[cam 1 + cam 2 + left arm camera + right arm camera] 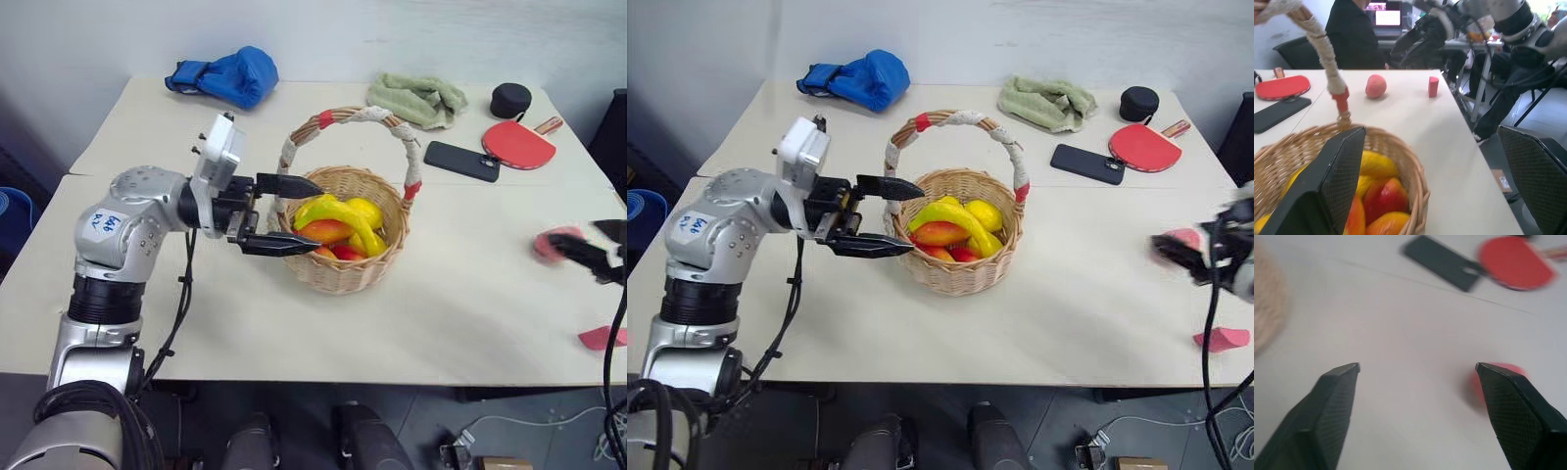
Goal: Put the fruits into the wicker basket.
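Left eye view: note the bare bench (470, 313) between the wicker basket (343, 269) and the right edge. The basket stands mid-bench and holds the banana (338, 212) and mango (326, 232). Your left end effector (294, 213) is spread beside its rim. Your right end effector (1418, 367) is spread, empty, just beside the peach (1376, 86) near the right edge.

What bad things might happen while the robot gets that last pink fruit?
1. The pink peach is round and lies loose on the table near the right edge; a nudge from the open right tool might roll it off.
2. The pink block sits close by, so the tool might grab it instead.
3. The left tool, open at the wicker basket rim, could tip it.
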Motion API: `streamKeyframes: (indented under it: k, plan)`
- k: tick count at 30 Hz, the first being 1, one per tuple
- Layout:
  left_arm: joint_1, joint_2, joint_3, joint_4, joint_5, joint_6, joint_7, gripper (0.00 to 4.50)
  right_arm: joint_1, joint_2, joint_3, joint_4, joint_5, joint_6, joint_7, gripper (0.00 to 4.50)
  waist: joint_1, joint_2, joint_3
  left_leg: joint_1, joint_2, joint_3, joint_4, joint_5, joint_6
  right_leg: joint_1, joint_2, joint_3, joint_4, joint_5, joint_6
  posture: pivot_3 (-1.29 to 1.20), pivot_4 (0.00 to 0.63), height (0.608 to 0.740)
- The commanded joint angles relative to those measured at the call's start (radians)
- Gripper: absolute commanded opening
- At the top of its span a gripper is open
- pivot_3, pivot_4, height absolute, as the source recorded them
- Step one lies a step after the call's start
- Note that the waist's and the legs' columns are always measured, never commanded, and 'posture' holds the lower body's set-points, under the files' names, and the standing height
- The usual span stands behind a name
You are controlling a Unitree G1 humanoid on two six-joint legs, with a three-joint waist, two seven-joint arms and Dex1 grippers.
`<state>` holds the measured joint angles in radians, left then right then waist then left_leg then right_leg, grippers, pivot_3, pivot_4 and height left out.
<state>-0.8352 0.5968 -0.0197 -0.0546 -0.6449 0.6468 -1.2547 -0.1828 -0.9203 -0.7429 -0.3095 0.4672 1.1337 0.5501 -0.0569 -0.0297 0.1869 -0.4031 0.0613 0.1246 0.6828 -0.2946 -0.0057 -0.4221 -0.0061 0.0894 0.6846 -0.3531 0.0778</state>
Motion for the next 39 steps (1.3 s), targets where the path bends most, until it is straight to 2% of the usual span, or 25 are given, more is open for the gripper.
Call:
streamKeyframes:
  k: [1, 6, 14, 22, 25, 29, 33, 36, 39]
  plan:
    - [-0.014, 0.004, 0.011, -0.108, -0.061, 0.045, 0.011, 4.50, -0.040, 0.041, 0.049, 0.151, -0.086, -0.181, -0.075, 4.49, -0.005, 0.001, 0.000, 0.000, 0.000, 0.000, 0.000, 0.000, 0.000, 0.000, 0.001, 0.000, 0.000, 0.000, 0.000, 0.00, 0.150, 0.740]
    - [-0.008, -0.002, -0.019, -0.168, -0.006, 0.056, 0.108, 4.50, -0.126, 0.086, 0.151, 0.382, -0.159, -0.378, -0.125, 4.49, -0.004, 0.003, 0.000, 0.003, 0.000, 0.001, -0.001, 0.001, -0.002, 0.000, 0.001, 0.002, 0.003, 0.000, 0.000, 0.00, 0.150, 0.740]
    - [0.008, -0.005, -0.001, -0.198, -0.032, 0.064, 0.159, 4.50, -0.334, 0.144, 0.250, 0.784, -0.211, -0.595, -0.184, 4.49, -0.004, 0.004, 0.000, 0.003, 0.000, 0.001, -0.002, 0.001, -0.002, 0.000, 0.001, 0.002, 0.003, 0.000, 0.000, 0.00, 0.150, 0.740]
    - [0.004, 0.015, 0.001, -0.198, -0.027, 0.059, 0.163, 4.50, -0.448, 0.171, 0.303, 1.022, -0.235, -0.738, -0.199, 4.49, -0.009, 0.004, 0.000, 0.004, 0.001, 0.002, -0.002, 0.001, -0.002, 0.000, 0.002, 0.002, 0.004, 0.000, 0.000, 0.00, 0.150, 0.740]
    - [-0.004, 0.023, 0.002, -0.195, -0.026, 0.058, 0.165, 4.50, -0.459, 0.172, 0.305, 1.055, -0.231, -0.764, -0.195, 3.91, -0.009, 0.004, 0.000, 0.004, 0.000, 0.002, -0.002, 0.001, -0.002, 0.000, 0.001, 0.002, 0.004, 0.000, 0.000, 0.00, 0.150, 0.740]
    - [-0.004, 0.034, 0.007, -0.187, -0.022, 0.056, 0.166, 4.50, -0.410, 0.162, 0.307, 0.959, -0.213, -0.813, -0.128, 2.72, -0.014, 0.004, 0.000, 0.004, 0.001, 0.001, -0.002, 0.001, -0.003, 0.000, 0.002, 0.002, 0.004, 0.000, 0.000, 0.00, 0.150, 0.740]
    - [0.011, 0.055, 0.023, -0.167, -0.015, 0.049, 0.171, 4.50, -0.255, 0.159, 0.301, 0.605, -0.119, -0.734, 0.017, 2.63, -0.016, 0.004, 0.000, 0.004, 0.001, 0.000, -0.003, 0.001, -0.004, 0.000, 0.002, 0.001, 0.005, 0.000, 0.000, 0.00, 0.150, 0.740]
    - [0.026, 0.079, 0.048, -0.136, -0.012, 0.044, 0.174, 4.50, -0.148, 0.147, 0.287, 0.210, 0.162, -0.460, 0.129, 2.63, -0.023, 0.005, 0.000, 0.005, 0.002, -0.001, -0.003, 0.001, -0.005, 0.000, 0.003, 0.000, 0.006, 0.000, 0.001, 0.00, 0.150, 0.740]
    - [0.040, 0.105, 0.072, -0.123, -0.026, 0.051, 0.162, 4.50, -0.116, 0.101, 0.300, -0.097, 0.462, -0.247, 0.189, 2.63, -0.029, 0.006, 0.000, 0.007, 0.004, -0.001, -0.004, 0.001, -0.008, 0.001, 0.004, 0.000, 0.008, 0.000, 0.001, 0.00, 0.150, 0.740]
